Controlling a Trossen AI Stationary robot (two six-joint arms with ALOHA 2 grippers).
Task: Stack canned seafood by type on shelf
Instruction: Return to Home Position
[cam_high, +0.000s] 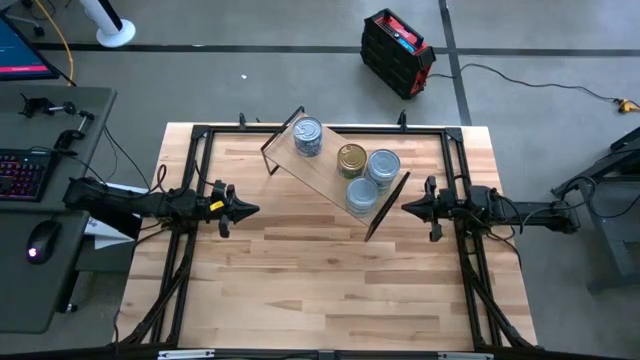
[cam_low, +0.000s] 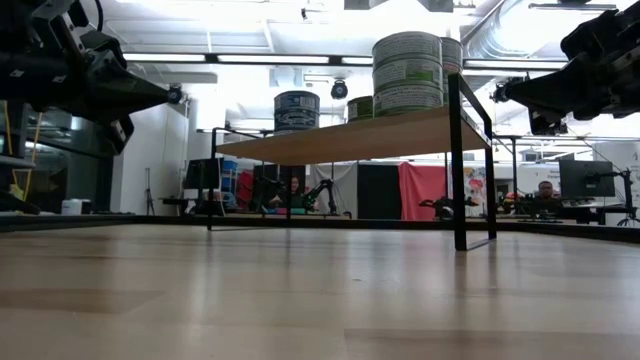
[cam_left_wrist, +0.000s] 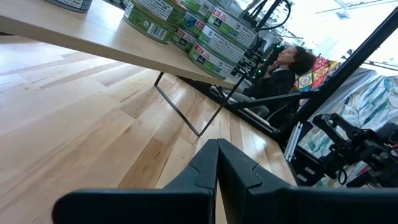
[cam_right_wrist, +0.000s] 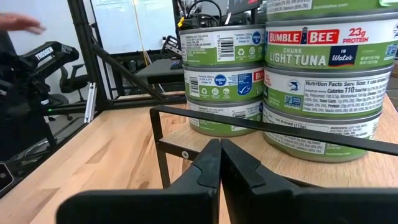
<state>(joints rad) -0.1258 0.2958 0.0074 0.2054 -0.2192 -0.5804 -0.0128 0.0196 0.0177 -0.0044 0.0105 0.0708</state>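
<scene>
The shelf (cam_high: 330, 170), a light-wood board on thin black legs, stands slantwise on the table's far middle. On it, the canned seafood sits in several stacks: silver-blue tops (cam_high: 307, 137), (cam_high: 383, 165), (cam_high: 362, 195) and one gold top (cam_high: 351, 159). Green-labelled tuna tins (cam_right_wrist: 323, 81) stand three high just behind the shelf's black end frame (cam_right_wrist: 267, 127). My left gripper (cam_high: 250, 209) hovers shut left of the shelf, pointing level toward it. My right gripper (cam_high: 405, 207) hovers shut at the shelf's right end. Neither holds anything.
A black frame (cam_high: 200, 135) rims the table. Bare plank top (cam_high: 320, 290) spreads over the near half. A desk with keyboard and mouse (cam_high: 30, 175) stands to the left, a black-and-red case (cam_high: 397, 52) on the floor beyond. People sit in the room behind (cam_left_wrist: 292, 59).
</scene>
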